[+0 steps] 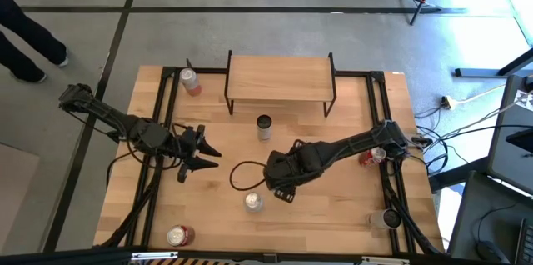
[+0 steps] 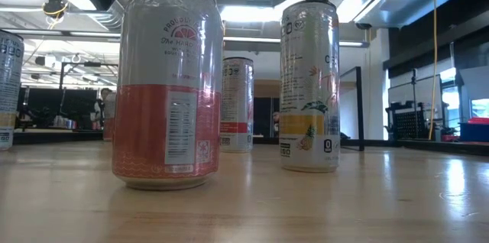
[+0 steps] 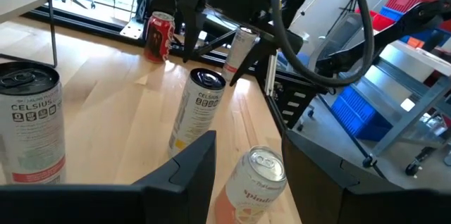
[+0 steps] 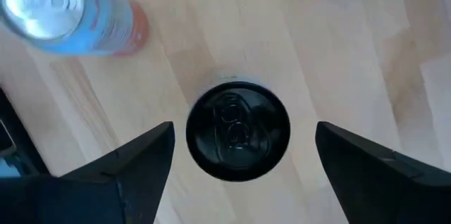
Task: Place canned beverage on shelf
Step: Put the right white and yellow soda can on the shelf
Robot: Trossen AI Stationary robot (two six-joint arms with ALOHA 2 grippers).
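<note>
A tall white Celsius can with a black top [image 3: 197, 115] stands upright on the wooden tabletop, toward the middle. My right gripper [image 4: 244, 129] hangs over it, pointing down and open. One finger is on each side of the can's top [image 4: 238, 150], with a gap at both sides. From the side, the fingertips [image 3: 184, 37] are still above the can. In the high view the right gripper [image 1: 281, 183] hides this can. The shelf [image 1: 280, 77] stands at the far middle with a bare top board. My left gripper [image 1: 208, 155] waits open at the left, holding nothing.
Other cans stand upright about the table. A black-topped one [image 1: 264, 126] is in front of the shelf, a silver-topped one [image 1: 253, 202] near the right gripper, and others [image 1: 191, 82] [image 1: 179, 235] [image 1: 371, 157] [image 1: 385, 218] toward the corners. A black cable loop [image 1: 243, 173] juts from the right gripper, above the table.
</note>
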